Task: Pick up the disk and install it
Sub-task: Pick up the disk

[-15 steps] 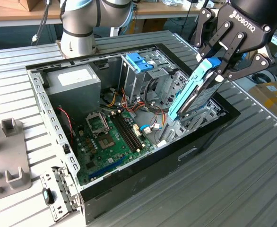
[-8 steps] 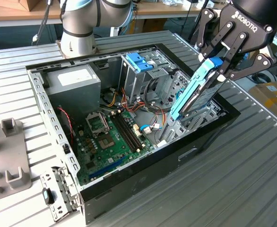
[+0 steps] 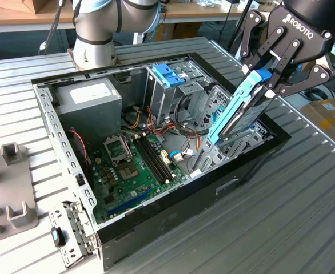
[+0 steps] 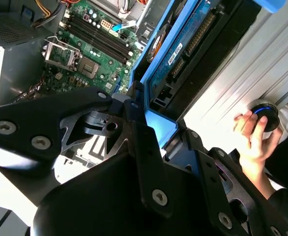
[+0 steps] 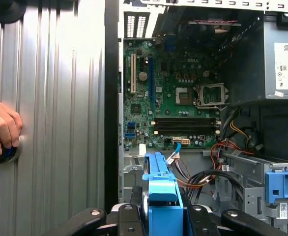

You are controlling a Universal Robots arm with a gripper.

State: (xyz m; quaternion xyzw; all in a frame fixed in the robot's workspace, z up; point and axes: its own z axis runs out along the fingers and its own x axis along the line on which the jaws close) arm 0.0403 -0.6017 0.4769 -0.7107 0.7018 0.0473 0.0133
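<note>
**Disk held at an angle over the open case, lower end in the front bay**

The gripper (image 3: 268,80) is clamped on the upper end of the disk (image 3: 239,114), with its fingers pressing the blue carrier frame (image 5: 161,191) from both sides. The disk is clear of the table (image 3: 304,211) and steeply tilted. Its upper end leans towards the exterior view's right. Its lower end reaches down among the metal bay brackets inside the computer case (image 3: 213,191), at the case's end nearest the exterior view's right. It cannot be told whether the lower end touches those brackets. In the second wrist view the disk's circuit-board face and connector edge are exposed.

The case lies on its side on the slatted metal table, with its side panel off. Inside it:
- The green motherboard (image 3: 136,165) covers the floor.
- The grey power supply (image 3: 90,97) sits at the end towards the exterior view's left.
- A metal drive cage (image 3: 173,100) with a blue handle (image 3: 168,74) stands between the power supply and the tilted disk, apart from the disk.

A person's hand (image 4: 252,140) rests on a round black knob (image 4: 266,112) with a blue ring. The knob is on the table, outside the case.
</note>
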